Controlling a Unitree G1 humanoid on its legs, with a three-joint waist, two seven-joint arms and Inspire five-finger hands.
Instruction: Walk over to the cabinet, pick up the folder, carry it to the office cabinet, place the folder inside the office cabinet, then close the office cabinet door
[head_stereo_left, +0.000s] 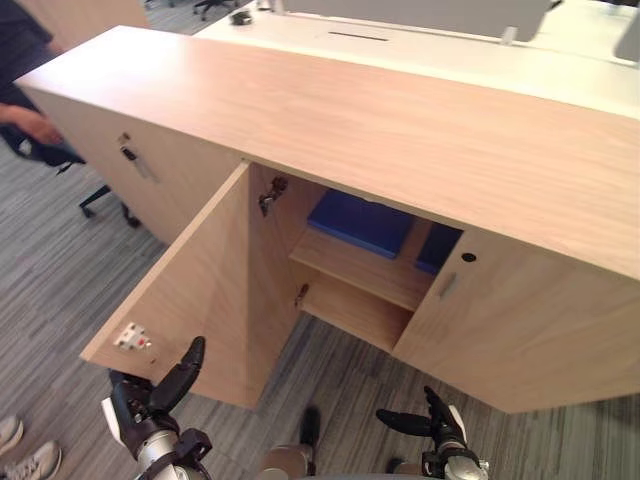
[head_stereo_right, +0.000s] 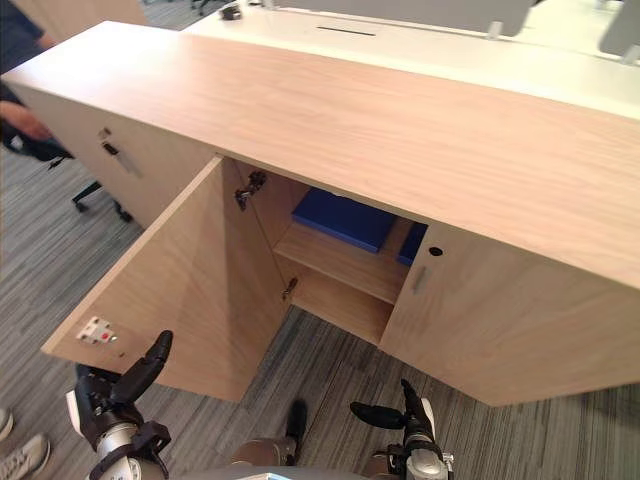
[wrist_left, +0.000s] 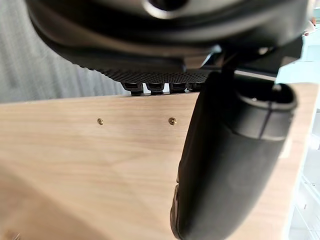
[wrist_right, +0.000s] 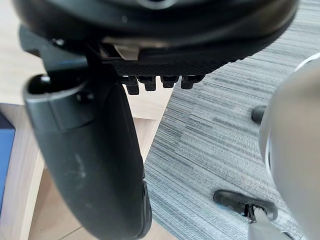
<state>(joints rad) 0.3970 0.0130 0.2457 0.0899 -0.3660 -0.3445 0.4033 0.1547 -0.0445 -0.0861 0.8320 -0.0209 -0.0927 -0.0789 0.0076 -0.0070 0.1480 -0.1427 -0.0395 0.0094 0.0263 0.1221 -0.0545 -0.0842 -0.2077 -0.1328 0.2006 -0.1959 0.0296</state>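
left hand (head_stereo_left: 140, 400): low, in front of the open door's outer corner; fingers straight, thumb up toward the door's lower edge, holds nothing; cannot tell if it touches
left wrist view: door panel (wrist_left: 90, 165) close behind the thumb, two brass screws (wrist_left: 172, 120) in it
right hand (head_stereo_left: 440, 430): low, over the carpet (head_stereo_left: 50, 290) in front of the shut door; relaxed and spread, thumb pointing left, empty
folder (head_stereo_left: 360, 222): blue, flat on the upper shelf (head_stereo_left: 360, 268) inside the cabinet, well apart from both hands
blue patch (head_stereo_left: 438, 248): same shelf level, partly hidden by the shut door; cannot tell if it is the same folder
cabinet (head_stereo_left: 400, 130): long, low, light wood
open door (head_stereo_left: 200, 290): swung out wide toward the robot, white latch (head_stereo_left: 132, 338) near its outer corner
shut door (head_stereo_left: 520, 330): right of the opening, dark round lock near its top corner
person (head_stereo_left: 25, 60): at the cabinet's far left end, arm showing
shoes (head_stereo_left: 30, 460): on the carpet, lower left
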